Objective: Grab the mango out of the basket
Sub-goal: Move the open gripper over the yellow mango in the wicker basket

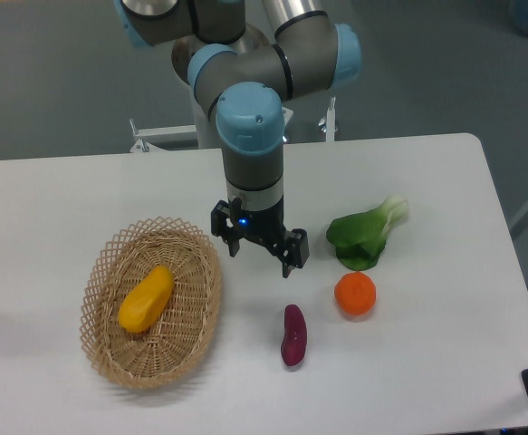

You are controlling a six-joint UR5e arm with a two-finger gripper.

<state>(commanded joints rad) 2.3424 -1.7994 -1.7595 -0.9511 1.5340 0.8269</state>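
We saw the mango [147,298] lying tilted inside the basket [110,362], on its woven floor, toward the left half of the table [55,199]. The hand [260,251] hung to the right of the basket and above the mango's level in the view, well apart from the fruit, its fingers spread and holding nothing. Below the hand lay a purple sweet potato [293,335]. To its right sat an orange [355,294], with a leafy green vegetable [365,237] just above it.
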